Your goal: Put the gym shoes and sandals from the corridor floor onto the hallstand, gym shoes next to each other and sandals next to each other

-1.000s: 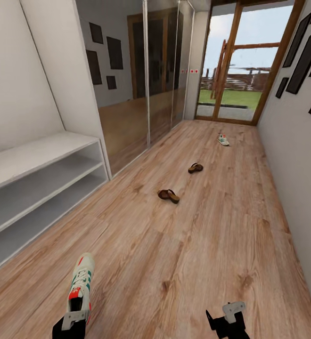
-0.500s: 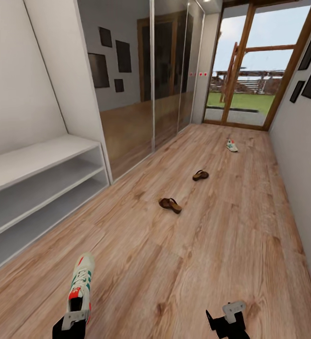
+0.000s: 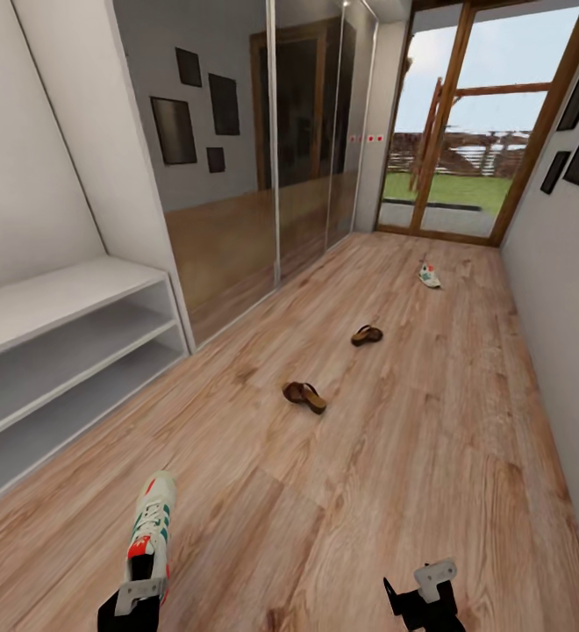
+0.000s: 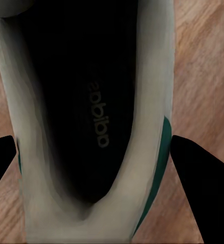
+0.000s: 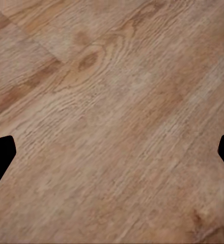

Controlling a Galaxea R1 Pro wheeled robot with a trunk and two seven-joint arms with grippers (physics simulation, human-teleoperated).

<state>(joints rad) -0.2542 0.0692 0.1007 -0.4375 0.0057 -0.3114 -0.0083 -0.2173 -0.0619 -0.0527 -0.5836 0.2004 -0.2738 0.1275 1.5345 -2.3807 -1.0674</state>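
The left end effector [image 3: 140,599] sits low at the near edge of the head view, clenched on the heel of a sneaker [image 3: 152,524] whose toe points away from the robot. The left wrist view confirms the grasp: the sneaker [image 4: 91,127] fills the space between the two dark fingers [image 4: 201,175], its black insole and teal heel trim visible, with wood floor showing past it on both sides. The right end effector [image 3: 425,597] hangs over bare floor [image 3: 395,456] at the near right, released and holding nothing; in the right wrist view its fingertips [image 5: 0,155] stand well apart over plain planks [image 5: 112,122]. Two brown sandals lie on the floor down the corridor, the near sandal [image 3: 303,396] roughly mid-corridor and the far sandal [image 3: 366,334] beyond it, well apart from each other. The second sneaker [image 3: 427,276] lies further still, near the glazed door [image 3: 452,132] at the corridor's end. The rack [image 3: 53,351] stands against the left wall, its top and two open shelf rows carrying no shoes. Mirrored panels [image 3: 237,158] run along the wall beyond it.
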